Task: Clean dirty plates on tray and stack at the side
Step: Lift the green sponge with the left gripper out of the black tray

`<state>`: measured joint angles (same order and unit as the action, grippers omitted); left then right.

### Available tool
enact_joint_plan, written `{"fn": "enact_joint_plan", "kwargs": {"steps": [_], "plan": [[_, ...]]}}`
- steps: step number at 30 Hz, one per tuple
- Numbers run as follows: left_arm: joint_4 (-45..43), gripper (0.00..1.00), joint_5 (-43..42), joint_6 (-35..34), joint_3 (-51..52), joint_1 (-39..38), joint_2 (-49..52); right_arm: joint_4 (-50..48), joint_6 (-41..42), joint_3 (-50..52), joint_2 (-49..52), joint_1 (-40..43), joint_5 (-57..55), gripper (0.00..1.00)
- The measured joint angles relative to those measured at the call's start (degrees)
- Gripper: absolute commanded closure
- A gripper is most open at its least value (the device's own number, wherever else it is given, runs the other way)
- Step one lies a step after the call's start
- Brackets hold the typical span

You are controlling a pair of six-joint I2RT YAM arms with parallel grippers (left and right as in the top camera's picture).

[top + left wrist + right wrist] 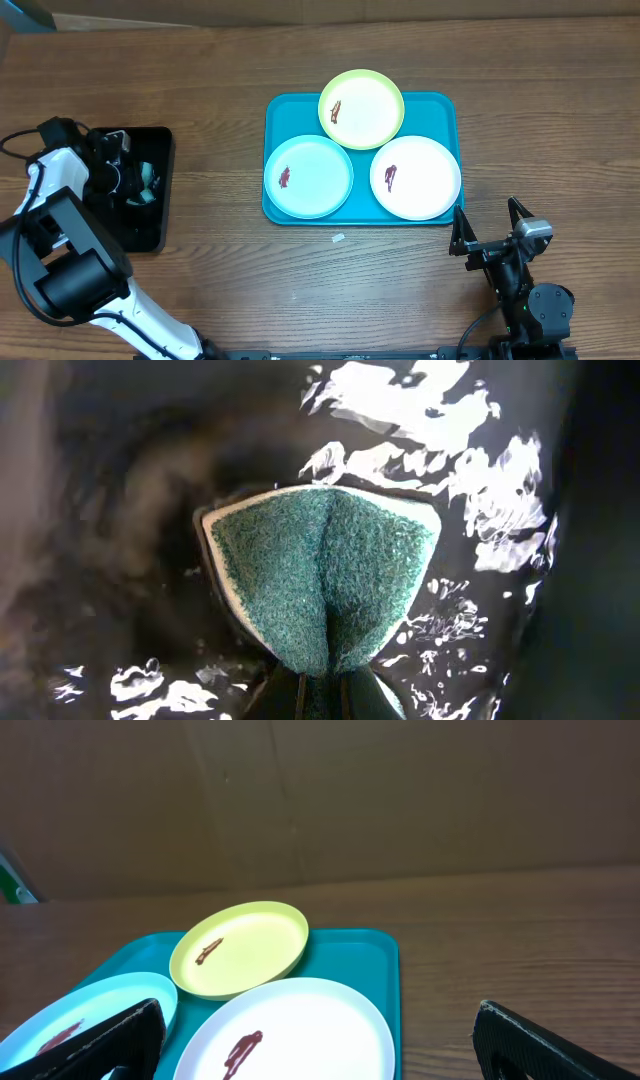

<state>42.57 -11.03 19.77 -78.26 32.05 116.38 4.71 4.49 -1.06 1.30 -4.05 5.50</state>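
While we read outward from our base, right gripper [487, 212]: jaws wide apart, empty.
Left gripper [322, 698]: clamped on soft green sponge [325, 580] inside black rectangular tray [152, 225].
Round plastic plates [415, 178]: white, bluish, yellow-green; each smeared red-brown; on turquoise rectangular plastic tray [440, 105].
Handling: we judge them light, stiff, slick; grip the rim.

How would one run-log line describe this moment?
left gripper: shut on sponge, inside black tray | right gripper: open, empty | plates: three, smeared, on blue tray
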Motion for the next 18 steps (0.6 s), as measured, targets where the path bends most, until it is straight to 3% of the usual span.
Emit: {"fn": "enact_joint_plan", "kwargs": {"steps": [7,13,18], "plan": [[0.52,0.96,0.22,-0.15,-0.17,-0.15,0.00,0.00,-0.02,0.00,0.00,0.00,0.02,0.00],[7.96,0.96,0.33,-0.15,-4.02,-0.07,0.00,0.02,0.00,0.00,0.00,0.00,0.00,0.00],[7.32,0.96,-1.64,-0.15,-5.66,-0.07,0.00,0.02,-0.07,0.00,0.00,0.00,0.00,0.00]]}}
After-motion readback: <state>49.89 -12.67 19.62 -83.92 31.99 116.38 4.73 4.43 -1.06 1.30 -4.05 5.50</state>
